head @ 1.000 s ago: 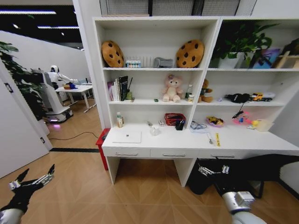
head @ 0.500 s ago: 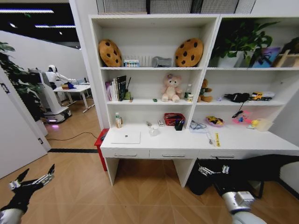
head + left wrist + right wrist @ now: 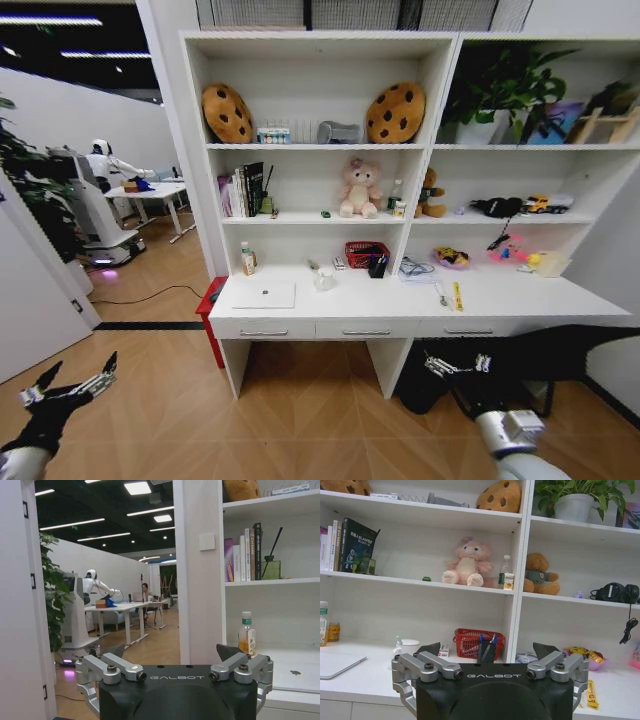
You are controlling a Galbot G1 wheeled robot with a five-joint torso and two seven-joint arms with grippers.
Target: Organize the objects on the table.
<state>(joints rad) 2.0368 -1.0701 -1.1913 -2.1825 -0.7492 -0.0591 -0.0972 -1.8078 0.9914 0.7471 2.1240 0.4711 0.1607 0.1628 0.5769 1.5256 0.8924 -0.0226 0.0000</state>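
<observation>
The laptop (image 3: 264, 294) is seen well ahead of both grippers, lying flat on the table (image 3: 520, 305); the left gripper (image 3: 68, 386), spread like the right gripper (image 3: 456, 366), is judged nearer.

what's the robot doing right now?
Nothing is being handled. The robot faces the long white desk from a short way off, both arms low. Left hand and right hand are open and empty, short of the desk. The closed laptop lies on the desk's left end, untouched.
</observation>
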